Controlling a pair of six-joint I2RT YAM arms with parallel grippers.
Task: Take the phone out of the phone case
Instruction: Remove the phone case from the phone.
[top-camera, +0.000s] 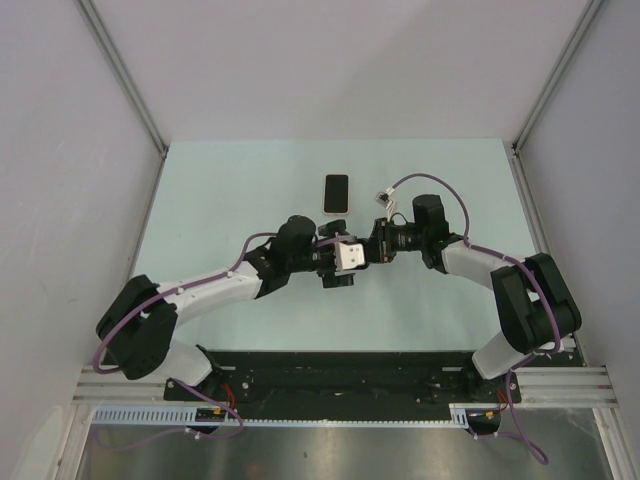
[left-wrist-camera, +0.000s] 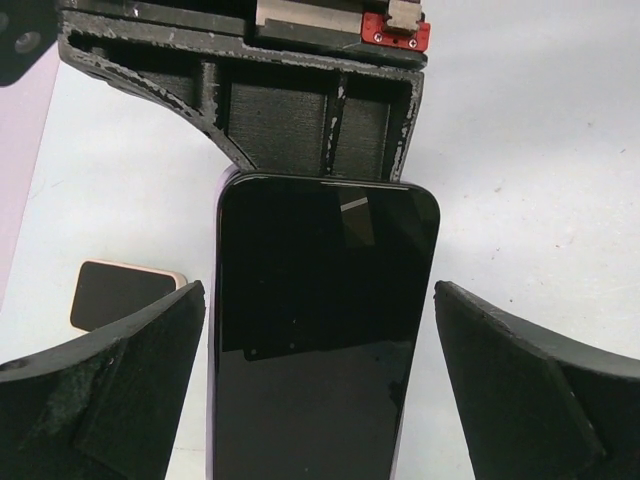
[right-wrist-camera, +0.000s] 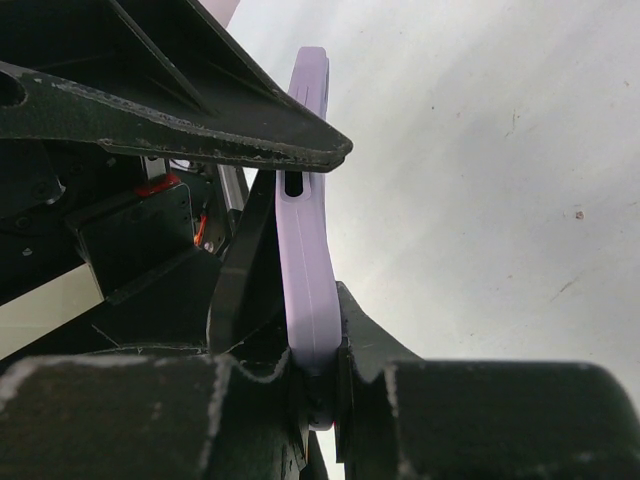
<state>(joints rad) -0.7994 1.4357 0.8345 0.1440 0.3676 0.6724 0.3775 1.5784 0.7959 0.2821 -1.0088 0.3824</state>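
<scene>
The left arm (top-camera: 200, 295) and right arm (top-camera: 505, 290) share one build: white shells on the long links and bulky black housings at the joints. A purple cable (top-camera: 425, 177) runs along each, looping free near the wrist. A white boxy block (top-camera: 349, 256) sits at the left arm's wrist. The left gripper (left-wrist-camera: 320, 300) has matte black, rough-grained wedge fingers (left-wrist-camera: 110, 390). The right gripper (right-wrist-camera: 318, 345) has a ribbed black body, scuffed pale at the edges, with a small red plate (left-wrist-camera: 396, 32) held by screws.
</scene>
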